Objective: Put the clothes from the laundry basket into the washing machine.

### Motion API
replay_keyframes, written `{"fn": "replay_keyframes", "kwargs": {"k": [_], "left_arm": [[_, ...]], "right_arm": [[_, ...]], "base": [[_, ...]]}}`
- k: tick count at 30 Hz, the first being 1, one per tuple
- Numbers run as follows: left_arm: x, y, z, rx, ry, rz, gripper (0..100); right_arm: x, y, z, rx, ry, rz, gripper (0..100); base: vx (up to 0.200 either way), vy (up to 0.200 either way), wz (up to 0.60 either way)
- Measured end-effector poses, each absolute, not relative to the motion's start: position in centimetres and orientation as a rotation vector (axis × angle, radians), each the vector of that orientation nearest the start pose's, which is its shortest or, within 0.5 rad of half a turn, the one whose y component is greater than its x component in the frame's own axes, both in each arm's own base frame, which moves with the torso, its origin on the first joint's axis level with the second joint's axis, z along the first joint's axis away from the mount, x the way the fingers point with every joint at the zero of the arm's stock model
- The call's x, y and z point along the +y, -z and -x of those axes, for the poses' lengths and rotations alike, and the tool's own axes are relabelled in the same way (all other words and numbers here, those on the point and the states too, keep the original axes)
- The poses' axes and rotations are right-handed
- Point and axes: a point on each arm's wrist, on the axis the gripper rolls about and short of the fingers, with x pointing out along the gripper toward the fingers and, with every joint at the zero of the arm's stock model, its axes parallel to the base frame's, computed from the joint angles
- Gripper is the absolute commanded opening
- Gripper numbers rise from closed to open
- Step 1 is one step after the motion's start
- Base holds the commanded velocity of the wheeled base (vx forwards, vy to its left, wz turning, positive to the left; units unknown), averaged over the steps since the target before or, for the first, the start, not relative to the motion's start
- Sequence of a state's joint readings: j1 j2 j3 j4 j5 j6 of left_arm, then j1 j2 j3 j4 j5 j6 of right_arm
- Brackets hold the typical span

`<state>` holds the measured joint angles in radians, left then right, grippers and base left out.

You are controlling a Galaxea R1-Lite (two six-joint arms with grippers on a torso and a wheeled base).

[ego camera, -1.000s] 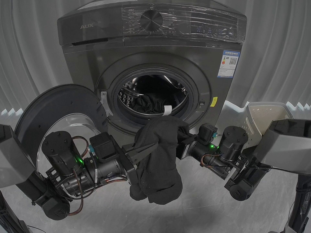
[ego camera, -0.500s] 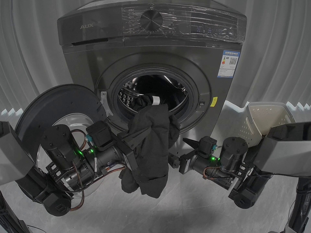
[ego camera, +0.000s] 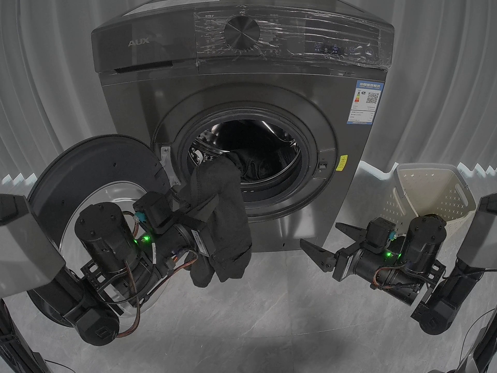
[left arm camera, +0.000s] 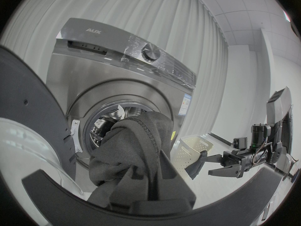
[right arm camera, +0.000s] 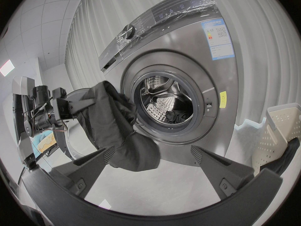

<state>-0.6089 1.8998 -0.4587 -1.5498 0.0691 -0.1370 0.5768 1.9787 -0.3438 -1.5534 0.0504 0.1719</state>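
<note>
Near drum [ego camera: 269, 146], left gripper [ego camera: 213, 203] holding garment [ego camera: 228, 224]

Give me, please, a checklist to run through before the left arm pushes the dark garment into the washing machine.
1. The door open and swung aside: ok.
2. The left gripper shut on the garment: ok.
3. The garment inside the drum: not ok; it hangs outside, by the opening's rim.
4. Room in the drum: ok; some dark clothes lie at its bottom.
5. The right gripper open, empty, clear of the opening: ok.
6. The basket emptied: not ok; dark cloth shows inside it.
</note>
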Motion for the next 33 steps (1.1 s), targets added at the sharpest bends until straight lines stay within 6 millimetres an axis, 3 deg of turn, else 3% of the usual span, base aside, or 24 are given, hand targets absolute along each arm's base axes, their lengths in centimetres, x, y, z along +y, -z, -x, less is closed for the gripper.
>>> {"fn": "replay_keyframes", "kwargs": {"k": [21, 30, 33], "left_arm": [[-18.6, -10.4, -26.8, -0.023, 0.346, 0.175, 0], [-18.8, -10.0, -26.8, -0.010, 0.352, 0.167, 0], [-18.9, -9.8, -26.9, -0.006, 0.353, 0.161, 0]], "right_arm": [[15.7, -9.1, -23.4, 0.129, -0.624, -0.151, 100], [15.7, -8.8, -23.4, 0.139, -0.624, -0.149, 100], [15.7, -8.8, -23.4, 0.141, -0.623, -0.148, 100]], "base": [[0.000, 0.000, 0.00], [0.200, 0.000, 0.00], [0.000, 0.000, 0.00]]}}
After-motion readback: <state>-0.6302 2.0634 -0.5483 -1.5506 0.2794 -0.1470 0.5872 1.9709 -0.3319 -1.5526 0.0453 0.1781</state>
